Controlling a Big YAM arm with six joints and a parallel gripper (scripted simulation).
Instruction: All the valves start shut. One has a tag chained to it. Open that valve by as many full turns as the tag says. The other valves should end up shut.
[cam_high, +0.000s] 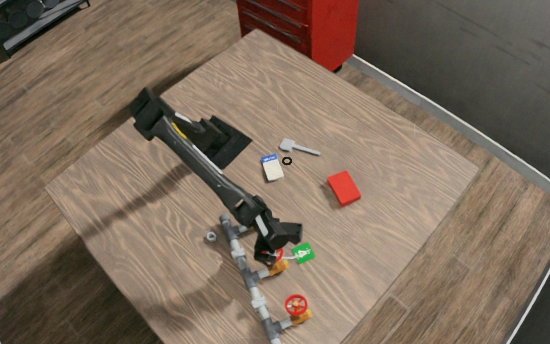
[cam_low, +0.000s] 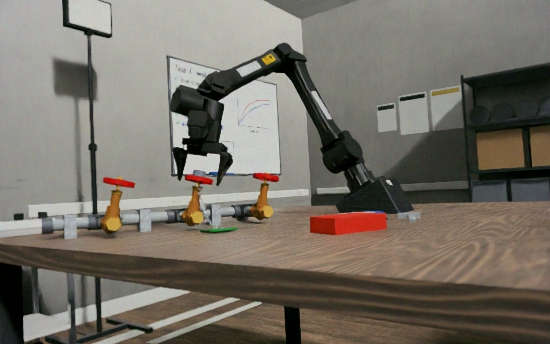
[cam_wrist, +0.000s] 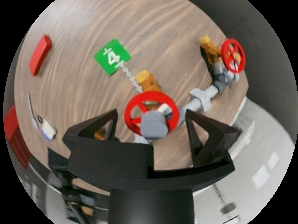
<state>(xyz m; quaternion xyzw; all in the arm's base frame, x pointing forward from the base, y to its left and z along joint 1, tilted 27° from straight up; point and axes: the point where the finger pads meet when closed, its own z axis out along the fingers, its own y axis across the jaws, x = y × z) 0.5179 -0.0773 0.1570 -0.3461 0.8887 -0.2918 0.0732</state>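
Note:
A grey pipe (cam_low: 150, 216) carries three brass valves with red handwheels. A green tag (cam_high: 303, 253) marked 4 is chained to the middle valve (cam_low: 198, 178); the tag also shows in the wrist view (cam_wrist: 112, 56). My gripper (cam_low: 202, 172) is open and stands directly above the middle handwheel (cam_wrist: 150, 112), one finger on each side, not closed on it. The near valve (cam_high: 291, 298) and the far valve (cam_low: 265, 177) stand apart from the fingers. In the top view the arm hides most of the middle valve and the far valve.
A red block (cam_high: 343, 188), a small white card box (cam_high: 272, 167), a black ring (cam_high: 287, 160) and a grey key-like tool (cam_high: 298, 146) lie on the table. A grey nut (cam_high: 209, 234) lies beside the pipe. A red tool cabinet (cam_high: 300, 25) stands beyond the table.

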